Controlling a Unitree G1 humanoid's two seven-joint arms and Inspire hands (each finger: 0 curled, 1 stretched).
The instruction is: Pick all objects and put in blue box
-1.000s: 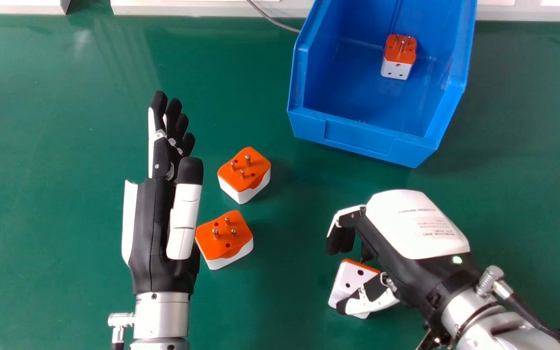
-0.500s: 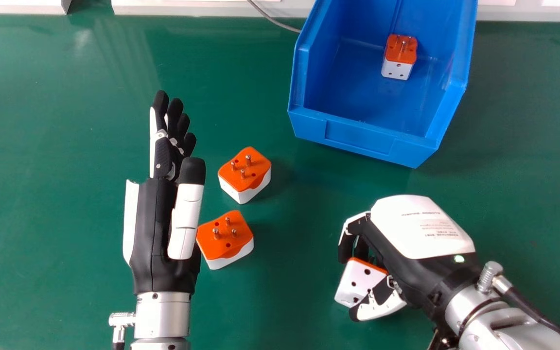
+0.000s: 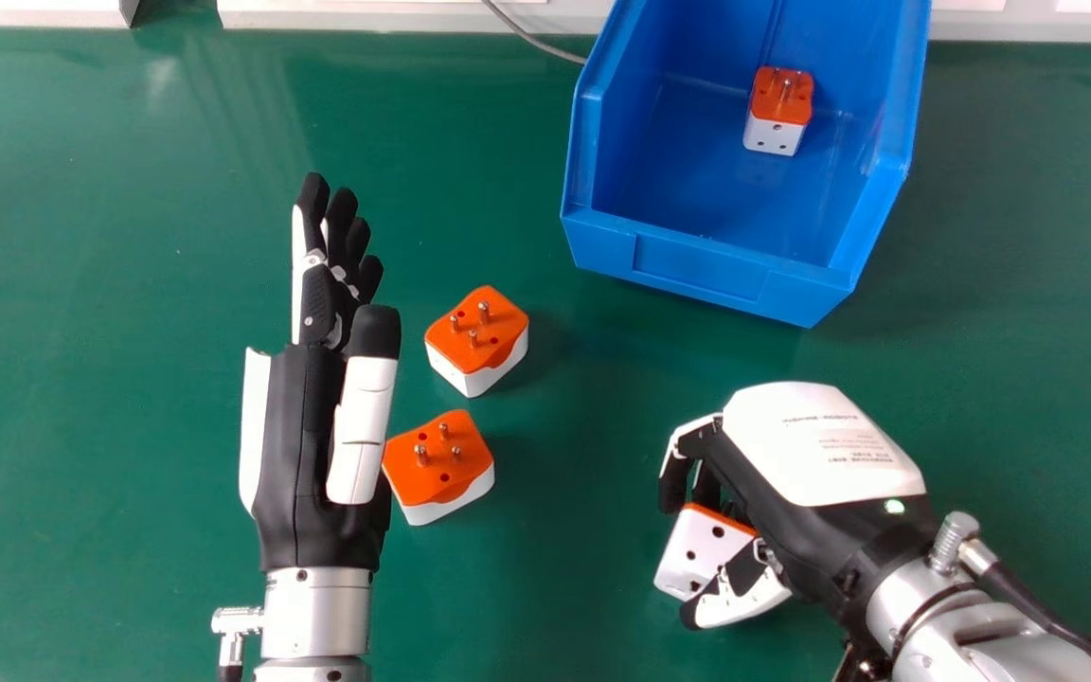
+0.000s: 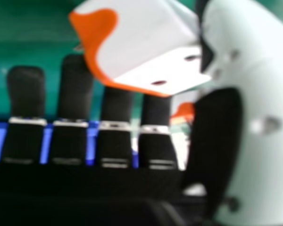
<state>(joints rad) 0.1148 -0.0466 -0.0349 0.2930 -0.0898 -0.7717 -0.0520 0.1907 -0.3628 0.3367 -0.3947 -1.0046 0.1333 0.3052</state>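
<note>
My right hand (image 3: 815,445) is at the lower right, its fingers and thumb curled round an orange-and-white plug adapter (image 3: 688,559). In the right hand view this adapter (image 4: 137,47) lies between the fingers and thumb of my right hand (image 4: 247,141). My left hand (image 3: 295,426) stays at centre left with straight fingers. Just right of it, one adapter (image 3: 437,459) rests pins up, its left edge beside the hand; another adapter (image 3: 477,332) lies slightly farther away. The blue box (image 3: 697,270) at the upper right holds one adapter (image 3: 775,133).
The green table (image 3: 110,237) extends around both hands. Along its far edge runs a white ledge (image 3: 366,17), with a grey cable (image 3: 531,40) reaching towards the blue box's left side.
My right hand has closed on the adapter and shifted slightly right and towards the near edge; the adapter has moved right with it. The left hand has barely moved.
</note>
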